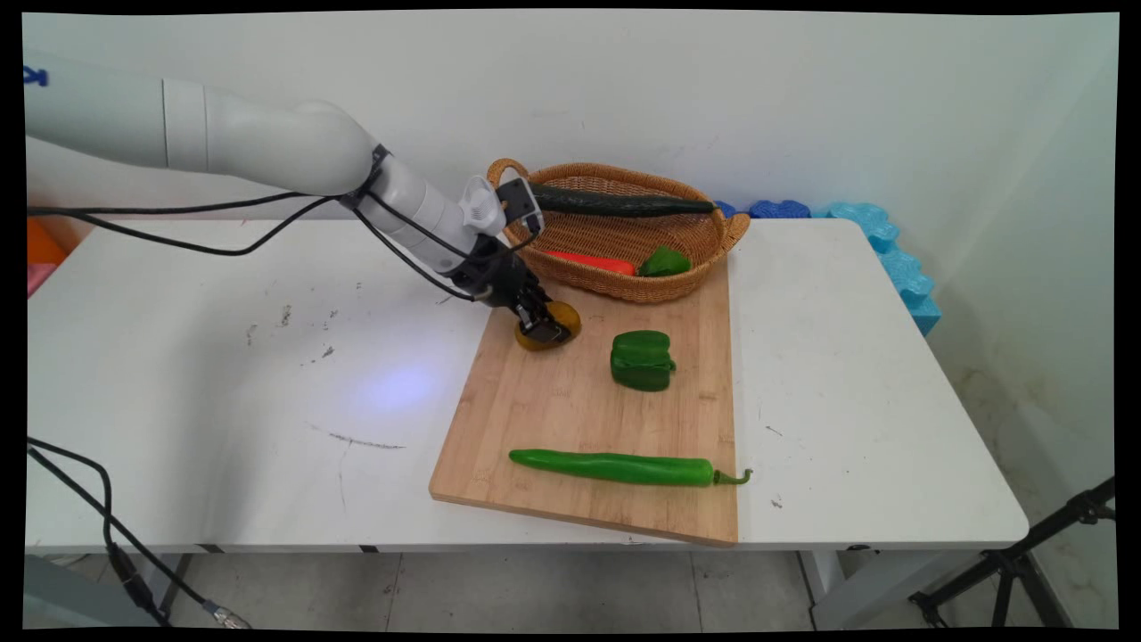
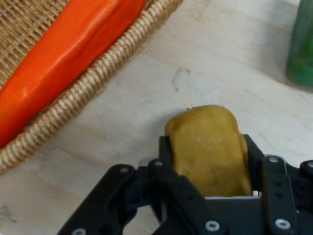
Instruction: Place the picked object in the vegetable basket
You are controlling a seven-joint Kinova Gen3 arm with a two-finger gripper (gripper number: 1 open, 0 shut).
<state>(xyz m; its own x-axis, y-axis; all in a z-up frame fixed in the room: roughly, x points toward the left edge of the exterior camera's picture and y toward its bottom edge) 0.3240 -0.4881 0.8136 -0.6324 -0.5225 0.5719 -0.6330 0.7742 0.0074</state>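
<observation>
gripper (image 1: 542, 323): jaws closed snugly on either side of a yellow-brown potato (image 2: 209, 152), which rests on the wooden cutting board (image 1: 570, 419). just beyond the jaws: wicker basket (image 1: 615, 239) holding a long red pepper. beside them: green bell pepper (image 1: 642, 360).

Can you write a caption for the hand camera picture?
Gripper clamped around a yellow-brown potato on the wooden cutting board.
</observation>
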